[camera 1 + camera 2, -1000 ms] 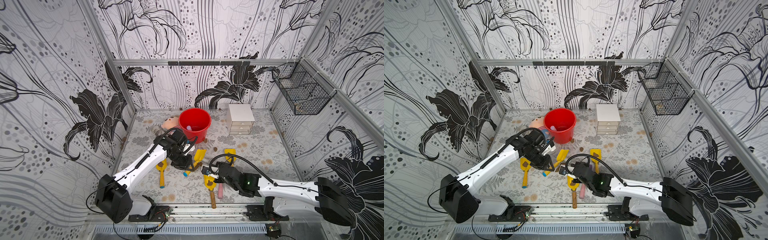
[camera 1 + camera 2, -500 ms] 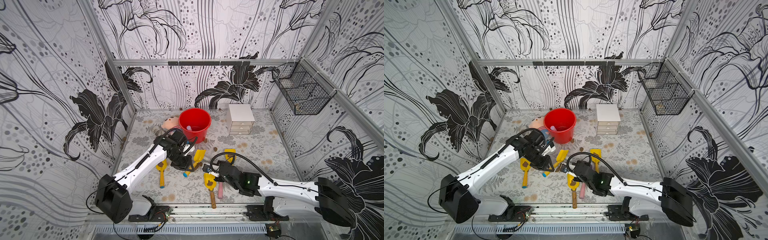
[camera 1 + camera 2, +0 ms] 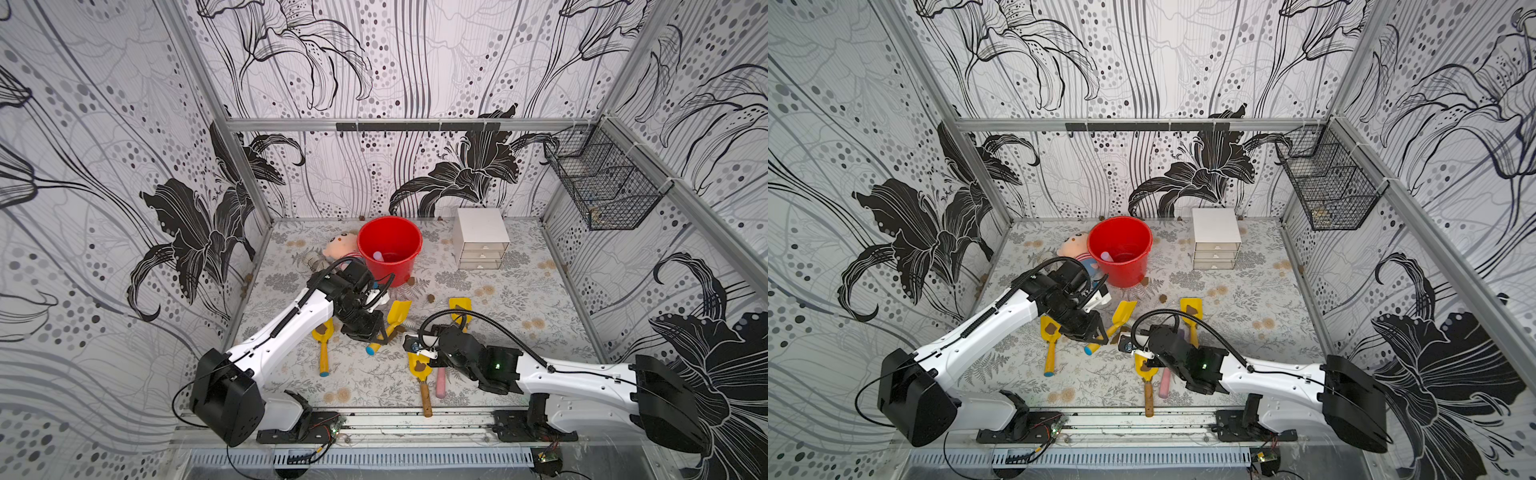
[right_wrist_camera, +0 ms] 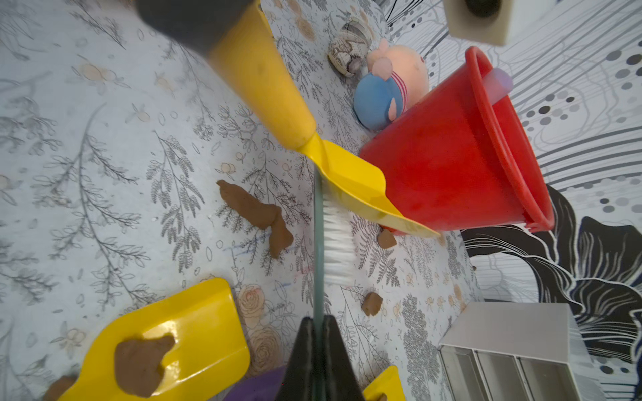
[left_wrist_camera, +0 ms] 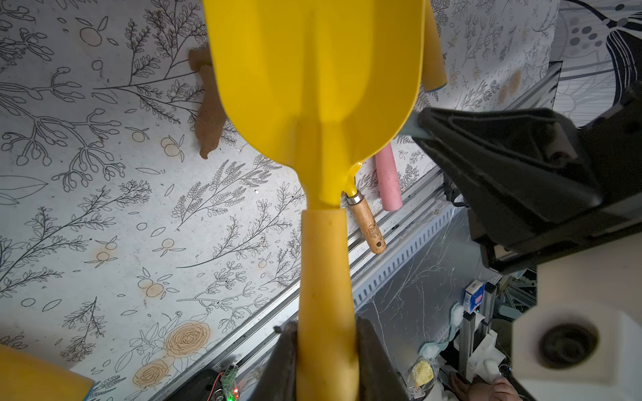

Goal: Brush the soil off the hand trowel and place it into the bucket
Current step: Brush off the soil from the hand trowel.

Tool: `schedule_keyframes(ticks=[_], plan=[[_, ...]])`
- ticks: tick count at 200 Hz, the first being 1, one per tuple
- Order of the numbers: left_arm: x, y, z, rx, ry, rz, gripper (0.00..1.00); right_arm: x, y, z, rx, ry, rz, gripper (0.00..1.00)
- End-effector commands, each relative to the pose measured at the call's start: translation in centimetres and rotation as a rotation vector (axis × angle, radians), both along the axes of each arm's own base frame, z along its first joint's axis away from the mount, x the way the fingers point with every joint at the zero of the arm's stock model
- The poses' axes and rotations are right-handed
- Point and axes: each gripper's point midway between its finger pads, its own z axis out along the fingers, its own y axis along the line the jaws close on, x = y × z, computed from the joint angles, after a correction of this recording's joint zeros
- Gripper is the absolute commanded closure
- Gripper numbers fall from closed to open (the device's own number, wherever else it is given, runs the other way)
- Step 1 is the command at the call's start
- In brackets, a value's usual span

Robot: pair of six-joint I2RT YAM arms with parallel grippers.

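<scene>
Left gripper (image 5: 326,347): clamped on the hand trowel (image 5: 318,86) handle, with the blade raised off the floor (image 3: 519,291) so you can sweep it.
Right gripper (image 4: 318,333): pinched shut on the brush (image 4: 335,239), bristles at the blade.
Soil (image 4: 250,208): clumps on the floor beneath.
Bucket (image 3: 395,272): middle of the floor's rear edge, with the plush toy (image 3: 340,247) just beside it.
In your way: soiled spare trowels (image 4: 201,312) below.

You've got the bucket (image 3: 390,245) at the back of the desk (image 3: 519,307), drawer box (image 3: 482,239) to its right, plush toy (image 3: 341,246) to its left, hand trowel (image 3: 399,311) and soil (image 3: 430,297) just in front.
</scene>
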Motion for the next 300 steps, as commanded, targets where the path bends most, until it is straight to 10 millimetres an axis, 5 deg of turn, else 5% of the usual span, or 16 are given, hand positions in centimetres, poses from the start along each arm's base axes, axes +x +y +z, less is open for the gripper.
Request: schedule_keyframes(ticks=[1, 66, 97, 152, 219, 300], plan=[[0.1, 0.1, 1.1, -0.002, -0.030, -0.003, 1.00, 1.7, -0.8, 1.7, -0.038, -0.089, -0.088, 1.00], [-0.2, 0.2, 1.6, 0.002, -0.012, 0.001, 1.00, -2.7, 1.7, 1.9, -0.052, -0.098, 0.184, 1.00], [-0.3, 0.1, 1.4, 0.008, -0.006, 0.000, 1.00, -2.1, 2.2, 2.1, -0.055, -0.127, 0.165, 1.00], [-0.5, 0.3, 2.0, 0.017, -0.005, -0.003, 1.00, 1.4, -1.8, 2.1, -0.097, -0.146, -0.049, 1.00], [-1.5, 0.1, 2.1, 0.016, 0.030, -0.019, 1.00, -1.5, 1.3, 2.5, -0.043, -0.130, 0.160, 1.00], [-1.9, 0.2, 2.2, 0.043, 0.043, -0.031, 1.00, 3.3, -1.0, 2.6, -0.112, -0.191, -0.098, 1.00]])
